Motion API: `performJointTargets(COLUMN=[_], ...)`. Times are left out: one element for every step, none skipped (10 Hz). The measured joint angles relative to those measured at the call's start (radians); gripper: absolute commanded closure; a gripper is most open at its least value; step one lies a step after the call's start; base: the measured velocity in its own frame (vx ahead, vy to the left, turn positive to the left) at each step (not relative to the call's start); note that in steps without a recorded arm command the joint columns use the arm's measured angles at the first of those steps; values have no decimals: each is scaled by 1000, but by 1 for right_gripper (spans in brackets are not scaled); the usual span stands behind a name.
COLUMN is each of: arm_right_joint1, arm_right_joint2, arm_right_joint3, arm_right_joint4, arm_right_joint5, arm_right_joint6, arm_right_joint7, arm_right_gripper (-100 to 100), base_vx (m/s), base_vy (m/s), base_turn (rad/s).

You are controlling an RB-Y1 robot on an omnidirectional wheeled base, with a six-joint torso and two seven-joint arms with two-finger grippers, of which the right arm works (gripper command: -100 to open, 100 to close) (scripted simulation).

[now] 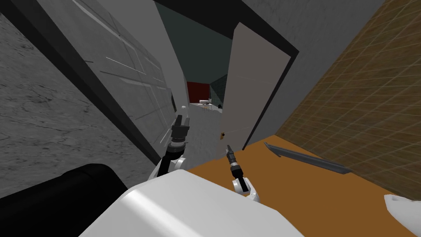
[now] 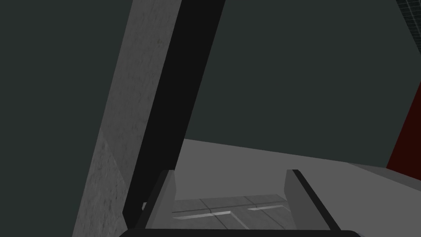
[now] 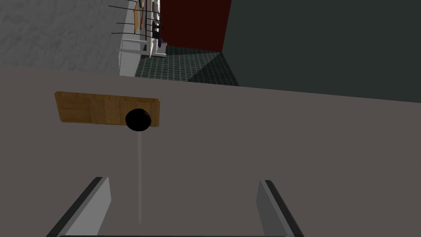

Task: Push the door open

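Note:
A taupe door [image 1: 253,86] stands ajar on the right of the doorway, with a small knob [image 1: 222,134] near its lower edge. In the right wrist view the door [image 3: 287,156] faces my hand closely, showing a black knob [image 3: 138,119] on a wooden plate [image 3: 90,108]. My right gripper [image 1: 228,148] [image 3: 181,205] is open, just short of the door face, beside the knob. A grey panelled door [image 1: 131,78] lies back on the left. My left gripper [image 1: 179,120] [image 2: 230,197] is open near that door's edge, its panels [image 2: 222,207] showing between the fingers.
Through the gap I see a room with a red wall [image 1: 198,90] and white furniture [image 1: 205,103]. A long dark strip [image 1: 306,158] lies on the orange floor [image 1: 320,193] to my right, beside a brown tiled wall [image 1: 362,103]. A black bulky object [image 1: 61,197] sits at my left.

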Motion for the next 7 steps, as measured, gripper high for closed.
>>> performJointTargets(arm_right_joint1=[-7, -17, -29, -39, -47, -56, -68], arm_right_joint2=[2, 4, 6, 11, 15, 18, 25], arm_right_joint3=[2, 3, 6, 9, 11, 13, 14], arm_right_joint4=[17, 42, 69, 91, 107, 126, 157], arm_right_joint5=[4, 8, 14, 19, 24, 28, 32], arm_right_joint6=[-5, -12, -20, -24, -25, -30, -39], arm_right_joint7=[-5, -8, -15, -19, -23, -26, -28], arm_right_gripper=[-100, -100, -100, -100, -100, -100, -100], base_vx=[71, 85, 99, 115, 94, 105, 117], base_vy=[-72, -99, -96, -89, -75, -114, -121], base_turn=[33, 58, 65, 46, 38, 46, 68])
